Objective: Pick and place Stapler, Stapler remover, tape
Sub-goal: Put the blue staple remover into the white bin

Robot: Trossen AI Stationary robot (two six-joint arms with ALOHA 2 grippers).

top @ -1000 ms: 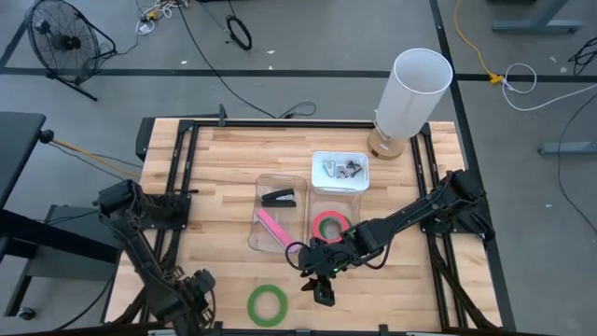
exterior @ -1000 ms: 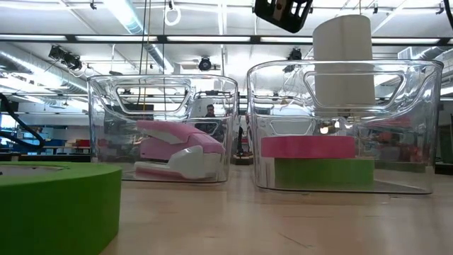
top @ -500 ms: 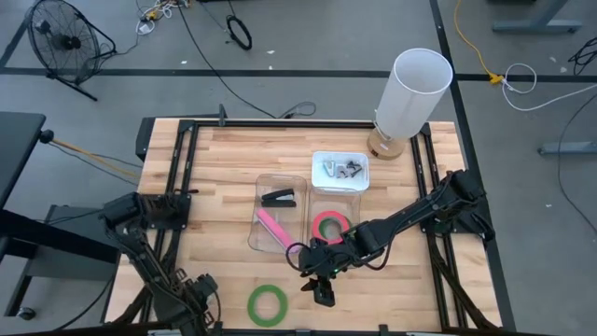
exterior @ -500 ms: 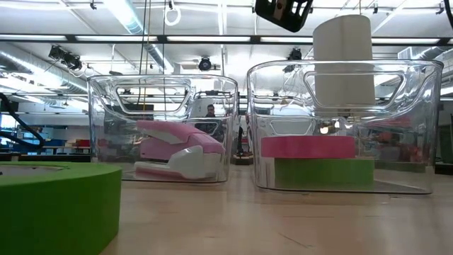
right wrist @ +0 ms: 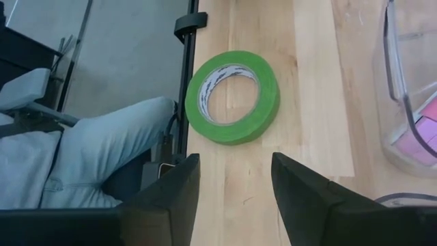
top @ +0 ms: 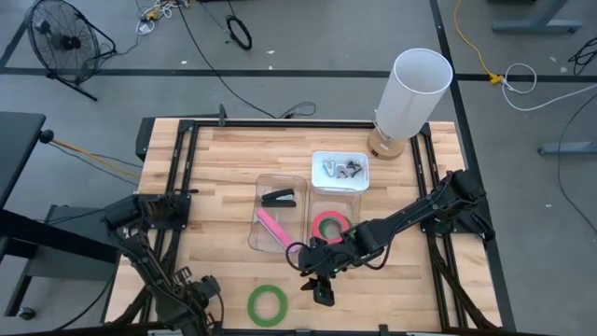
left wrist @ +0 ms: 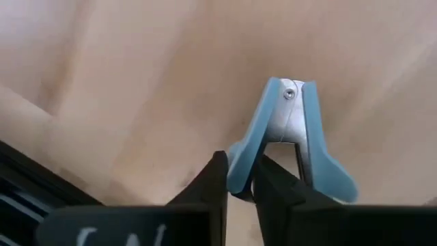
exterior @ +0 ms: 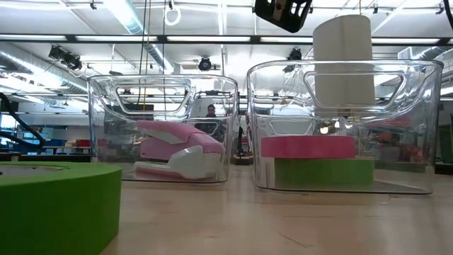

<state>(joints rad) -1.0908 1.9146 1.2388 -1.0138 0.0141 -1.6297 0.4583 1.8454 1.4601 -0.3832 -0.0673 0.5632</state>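
Change: the left gripper (left wrist: 239, 188), at the lower left of the high view, has just pinched its fingers onto one blue wing of the staple remover (left wrist: 293, 147).
Meaning: that pick looks begun; lift and carry remain.
Right gripper (top: 322, 291): spread, hovering lower centre.
Loose green tape (top: 267, 303): lower centre of the table (top: 224, 177).
Pink stapler (exterior: 173, 147): in the left clear bin (exterior: 161, 127).

Bare table (top: 215, 159) left of bins (top: 278, 213)
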